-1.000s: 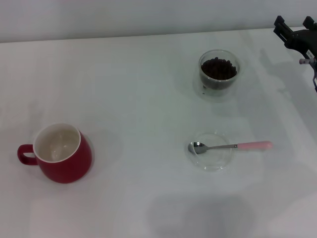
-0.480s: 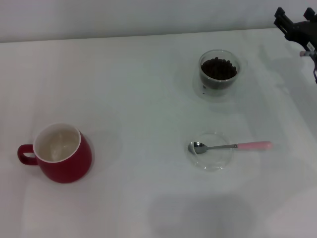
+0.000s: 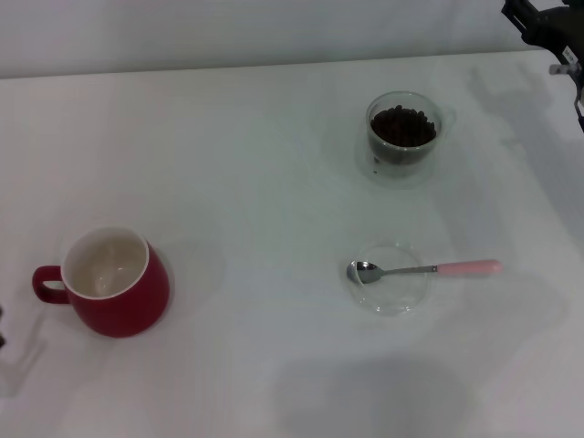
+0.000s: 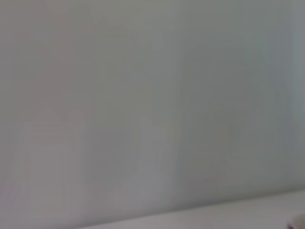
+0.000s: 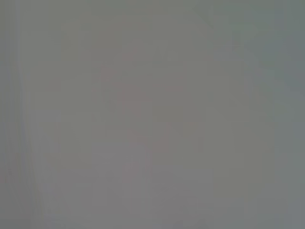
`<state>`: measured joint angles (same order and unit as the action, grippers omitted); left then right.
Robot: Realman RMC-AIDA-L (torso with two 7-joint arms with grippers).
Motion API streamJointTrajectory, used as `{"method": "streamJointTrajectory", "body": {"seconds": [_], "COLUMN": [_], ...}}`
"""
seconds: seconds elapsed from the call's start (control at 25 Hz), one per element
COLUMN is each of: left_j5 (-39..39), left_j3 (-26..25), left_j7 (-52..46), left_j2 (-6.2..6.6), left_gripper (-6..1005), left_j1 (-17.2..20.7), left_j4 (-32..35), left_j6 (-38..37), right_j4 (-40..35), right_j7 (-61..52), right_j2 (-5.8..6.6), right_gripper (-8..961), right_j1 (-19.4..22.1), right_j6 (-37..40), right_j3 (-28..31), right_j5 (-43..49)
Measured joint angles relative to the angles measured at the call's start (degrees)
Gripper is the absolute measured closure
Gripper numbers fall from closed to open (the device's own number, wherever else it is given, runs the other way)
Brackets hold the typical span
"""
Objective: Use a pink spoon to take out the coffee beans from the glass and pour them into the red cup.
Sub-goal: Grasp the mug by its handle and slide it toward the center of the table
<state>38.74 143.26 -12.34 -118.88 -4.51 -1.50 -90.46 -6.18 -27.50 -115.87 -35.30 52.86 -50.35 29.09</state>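
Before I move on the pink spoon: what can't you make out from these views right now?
- Right claw: cut off by the head view's top right corner; open or shut unknown.
- Left claw: not identifiable in any view.
- Both wrist views: only blank pale surface, except a bit of the red cup in the left one's bottom right corner.
- Depth of the coffee beans in the glass: unclear from above.

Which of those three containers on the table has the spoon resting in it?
The flat clear dish: the pink spoon has its metal bowl lying in it, handle sticking out. The glass holds only coffee beans, and the red cup looks empty.
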Motion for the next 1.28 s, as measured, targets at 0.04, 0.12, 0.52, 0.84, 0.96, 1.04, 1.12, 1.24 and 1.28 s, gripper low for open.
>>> {"method": "streamJointTrajectory", "body": {"seconds": [0.04, 0.12, 0.52, 0.84, 0.96, 1.04, 1.12, 1.24, 1.28], "left_j5": [-1.39, -3.11, -6.01, -6.05, -6.16, -6.18, -6.19, -6.14, -6.04], "left_j3": [0.01, 0.01, 0.0, 0.0, 0.0, 0.0, 0.0, 0.0, 0.0], "left_j7": [-0.01, 0.0, 0.23, -0.05, -0.04, 0.09, 0.18, 0.2, 0.19], "left_j2": [-0.02, -0.06, -0.08, -0.28, -0.3, -0.32, -0.36, -0.38, -0.39], "left_gripper": [114, 114, 113, 115, 116, 116, 117, 117, 118], "left_j1": [-0.77, -1.97, -5.31, -7.14, -7.58, -7.63, -7.64, -7.61, -7.61], "left_j4": [-0.87, -1.63, -2.39, -1.78, -0.87, -0.4, -0.03, 0.39, 0.39], "left_j6": [0.13, 0.62, 6.0, 10.31, 11.78, 12.18, 12.41, 12.72, 12.73], "right_j4": [0.01, 0.07, 0.46, 0.74, 0.73, 0.73, 0.73, 0.73, 0.73], "right_j7": [0.0, 0.0, 0.0, 0.0, 0.0, 0.0, 0.0, 0.0, 0.0], "right_j2": [-0.02, -0.11, -0.22, -0.22, -0.22, -0.22, -0.21, -0.15, -0.15], "right_gripper": [90, 90, 91, 91, 91, 91, 91, 92, 92], "right_j1": [-0.19, -0.39, -0.04, 0.37, 0.43, 0.63, 0.89, 1.22, 1.34], "right_j6": [-0.05, -0.08, 0.34, 0.37, 0.39, 0.4, 0.4, 0.41, 0.42], "right_j3": [-0.02, -0.16, -0.48, -0.37, -0.56, -0.59, -0.63, -0.63, -0.63], "right_j5": [0.0, 0.0, 0.0, 0.0, 0.0, 0.08, 0.14, 0.08, 0.03]}}
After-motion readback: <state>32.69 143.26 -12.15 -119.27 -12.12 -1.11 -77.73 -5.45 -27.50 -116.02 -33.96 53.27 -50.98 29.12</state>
